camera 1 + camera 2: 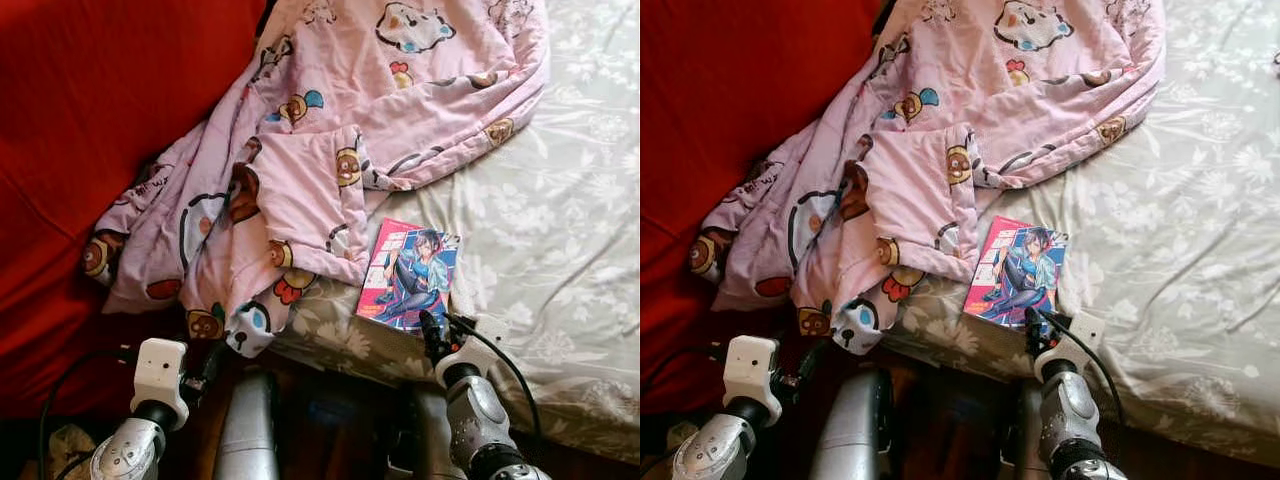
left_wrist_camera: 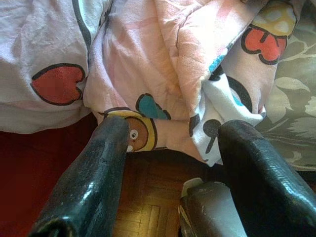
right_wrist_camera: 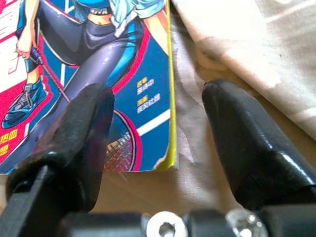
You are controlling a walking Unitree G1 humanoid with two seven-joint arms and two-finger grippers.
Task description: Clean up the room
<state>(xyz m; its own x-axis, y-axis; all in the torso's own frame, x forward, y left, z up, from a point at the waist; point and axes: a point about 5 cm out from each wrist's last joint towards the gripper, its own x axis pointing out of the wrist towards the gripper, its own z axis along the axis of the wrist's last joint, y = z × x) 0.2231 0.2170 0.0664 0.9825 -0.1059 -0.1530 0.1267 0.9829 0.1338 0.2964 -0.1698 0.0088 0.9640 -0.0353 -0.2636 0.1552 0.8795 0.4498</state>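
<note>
Bed (image 1: 590, 180) first, since everything else sits relative to it: its pale floral sheet takes up the right of my head view, with a red cover (image 1: 90, 150) off its left side and parquet floor (image 2: 143, 217) below its near edge. Across the upper left of the bed sprawls the pink cartoon-print blanket (image 1: 330, 120), one corner spilling over the near edge toward the floor. Next down in size is the comic book (image 1: 410, 275), lying flat, cover up, close to the bed's near edge, just right of the blanket's hanging corner and touching its hem or nearly so.

My right gripper (image 3: 158, 123) is spread apart and empty, right at the book's near edge. In its wrist view one finger (image 3: 74, 133) overlaps the cover, the other finger (image 3: 247, 143) sits over bare sheet, the book's yellow spine edge between them. My left gripper (image 2: 173, 148) is also parted and holds nothing, low by the bed's edge under the blanket corner.

I judge the book is the pick in hand. To do it well I'd get one finger under the near edge rather than pressing on the cover, avoid pinching sheet along with it, and close across the spine side where it is stiffest.
</note>
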